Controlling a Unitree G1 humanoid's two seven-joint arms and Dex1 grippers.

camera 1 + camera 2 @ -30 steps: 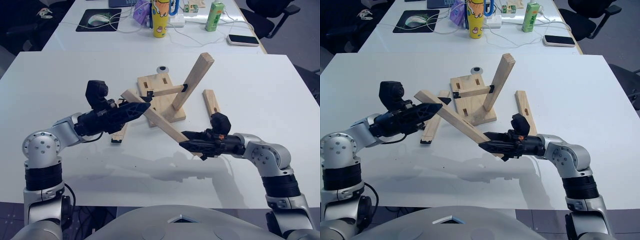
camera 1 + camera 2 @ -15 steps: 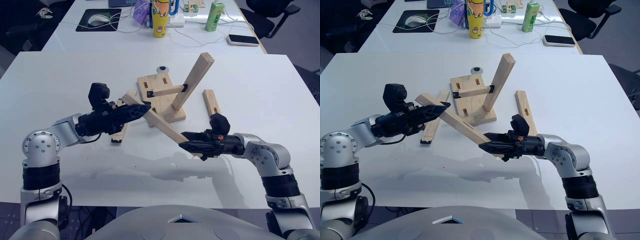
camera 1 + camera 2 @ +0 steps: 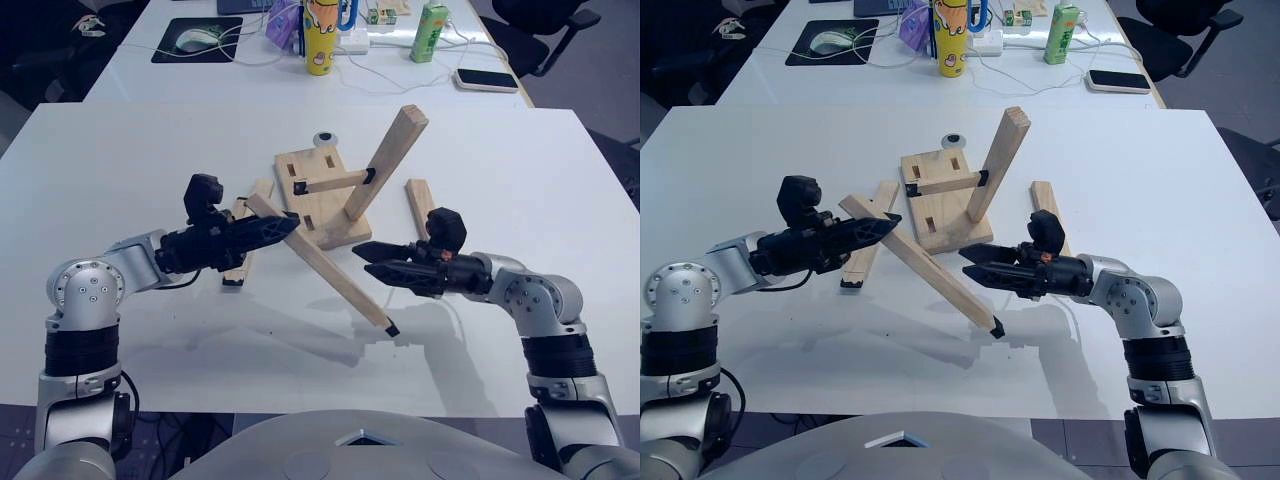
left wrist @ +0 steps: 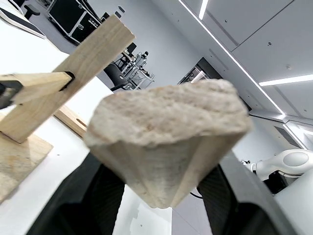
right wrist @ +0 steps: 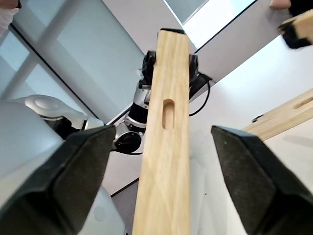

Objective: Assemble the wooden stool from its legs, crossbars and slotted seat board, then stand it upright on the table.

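A white table [image 3: 140,160] carries stool parts. The left end effector [image 3: 284,228] is clamped on the upper end of a long wooden leg [image 3: 330,270], which slants down to a black-capped tip in the air above the table. The right end effector [image 3: 362,252] hovers just beside this leg with its fingers spread wide, holding nothing. Behind them, the slotted seat board [image 3: 300,186] lies flat. A tilted leg [image 3: 390,155] stands in one of its slots, joined to a crossbar [image 3: 335,183]. Two spare legs lie either side of the board.
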